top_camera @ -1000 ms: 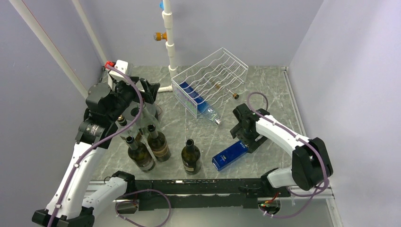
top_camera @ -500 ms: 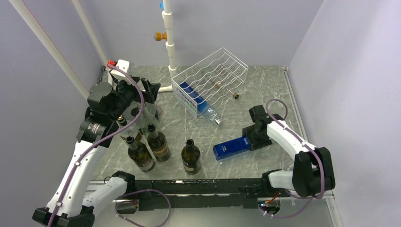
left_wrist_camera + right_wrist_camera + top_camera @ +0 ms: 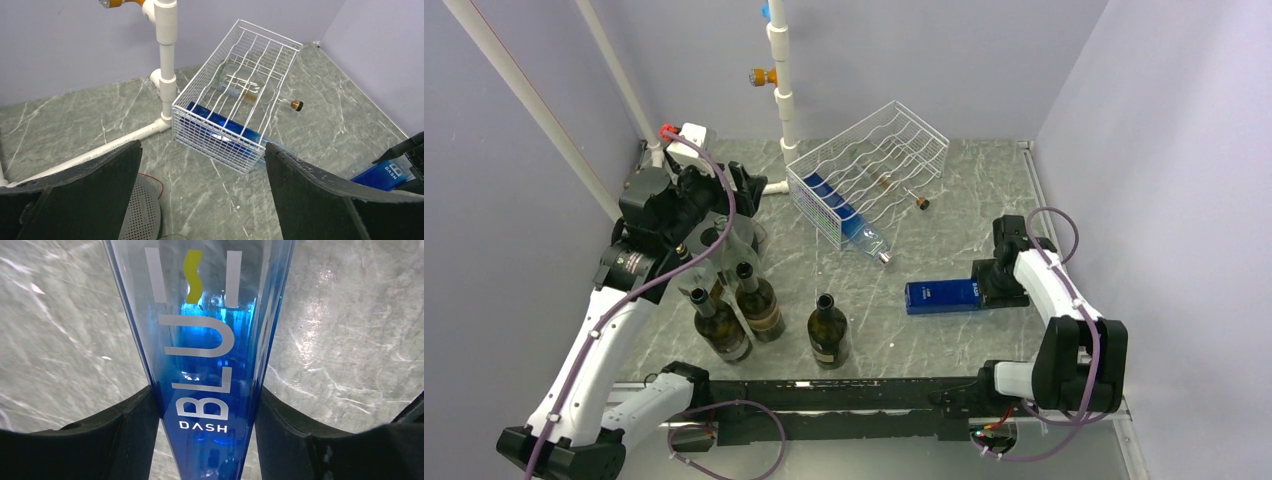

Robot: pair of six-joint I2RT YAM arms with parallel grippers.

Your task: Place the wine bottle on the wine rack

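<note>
Since a second ago my right arm has swung the blue wine bottle [image 3: 942, 296] from the middle of the table [image 3: 994, 195] to its right side, where it now lies level. Near left: three dark bottles [image 3: 828, 332] stand upright. Right gripper [image 3: 987, 291]: fingers pinch the blue wine bottle's flat sides. Left gripper [image 3: 202, 192]: I see it spread wide above the dark bottles, holding nothing. Far centre: white wine rack [image 3: 914, 140], tilted, with a second blue bottle [image 3: 832, 207] and a clear bottle [image 3: 892, 183] lying in it. The gripped bottle is well apart from it.
</note>
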